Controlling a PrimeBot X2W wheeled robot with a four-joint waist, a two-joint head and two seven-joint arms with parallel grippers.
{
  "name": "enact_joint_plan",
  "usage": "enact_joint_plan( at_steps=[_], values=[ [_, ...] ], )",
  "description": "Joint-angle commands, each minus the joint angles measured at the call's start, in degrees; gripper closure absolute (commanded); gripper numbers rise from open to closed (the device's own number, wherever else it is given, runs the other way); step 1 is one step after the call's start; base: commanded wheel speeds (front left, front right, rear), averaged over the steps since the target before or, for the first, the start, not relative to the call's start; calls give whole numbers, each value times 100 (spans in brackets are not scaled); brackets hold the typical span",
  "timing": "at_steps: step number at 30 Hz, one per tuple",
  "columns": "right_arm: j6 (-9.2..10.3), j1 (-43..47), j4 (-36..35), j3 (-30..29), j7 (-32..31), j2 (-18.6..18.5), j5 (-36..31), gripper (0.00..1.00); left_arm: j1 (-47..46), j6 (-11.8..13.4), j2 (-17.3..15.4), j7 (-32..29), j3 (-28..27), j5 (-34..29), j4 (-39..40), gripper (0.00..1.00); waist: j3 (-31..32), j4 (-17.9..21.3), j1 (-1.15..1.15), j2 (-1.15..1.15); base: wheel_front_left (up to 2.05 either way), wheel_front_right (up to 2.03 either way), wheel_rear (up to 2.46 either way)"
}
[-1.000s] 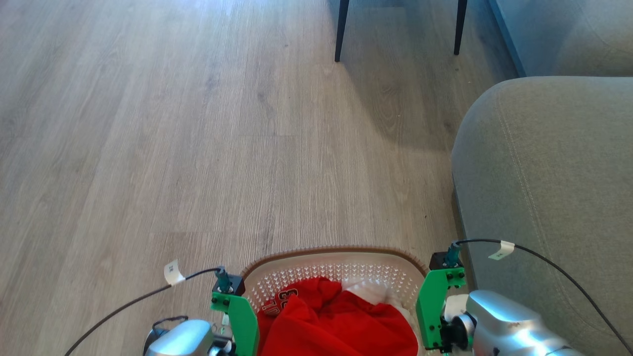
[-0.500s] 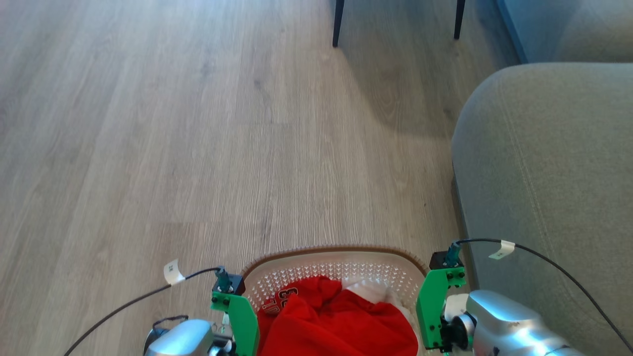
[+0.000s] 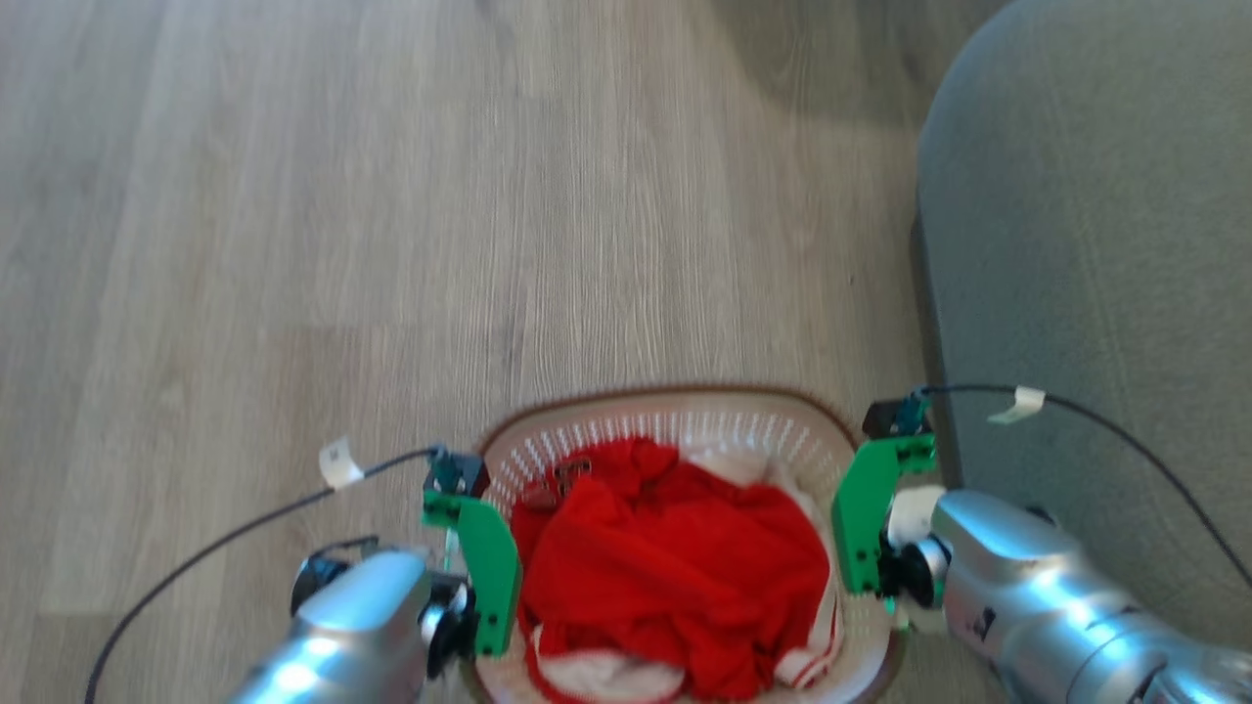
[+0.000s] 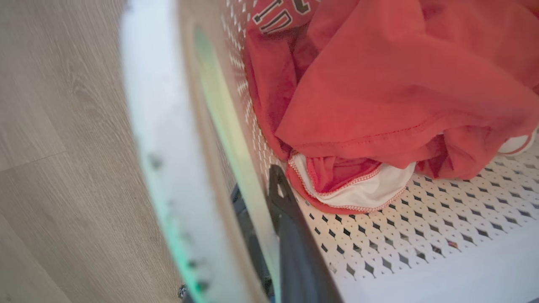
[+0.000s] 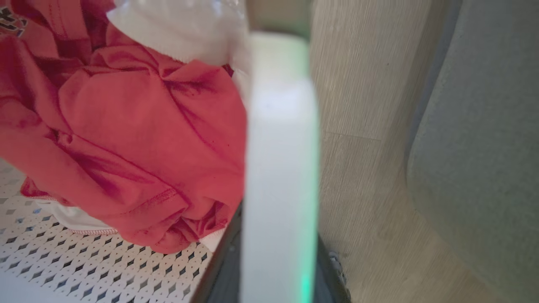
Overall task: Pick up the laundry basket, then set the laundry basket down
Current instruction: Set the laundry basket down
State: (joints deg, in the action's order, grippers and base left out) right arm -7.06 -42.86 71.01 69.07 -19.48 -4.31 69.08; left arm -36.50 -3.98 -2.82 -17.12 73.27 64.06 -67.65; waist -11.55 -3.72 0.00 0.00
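The laundry basket, heaped with red clothing, is gripped at both sides, left gripper and right gripper each closed with one finger inside and one outside its wall, over wood floor beside a grey sofa.

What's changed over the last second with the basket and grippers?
The head view tipped down, so more of the laundry basket shows; I can't tell if the basket itself moved. Nothing was grabbed or released. The left gripper and right gripper stay clamped on its sides, red clothes inside, grey sofa alongside.
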Motion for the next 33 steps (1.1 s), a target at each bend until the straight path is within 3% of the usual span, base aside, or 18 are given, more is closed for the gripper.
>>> enact_joint_plan(
  at_steps=[1,20,33],
  values=[
    [-43,-226,-142,151,250,45,-217,100,-377,-60,-6,62,0,-154,230,100,-579,7,0,0,0,0,0],
    [-43,-987,10,22,1467,-94,-266,100,-1584,439,-6,1117,5,-548,470,100,-2910,43,0,0,0,0,0],
    [-43,-1354,123,21,1894,-51,-286,100,-1952,608,-6,1351,7,-965,502,100,-3735,87,0,0,0,0,0]
  ],
)
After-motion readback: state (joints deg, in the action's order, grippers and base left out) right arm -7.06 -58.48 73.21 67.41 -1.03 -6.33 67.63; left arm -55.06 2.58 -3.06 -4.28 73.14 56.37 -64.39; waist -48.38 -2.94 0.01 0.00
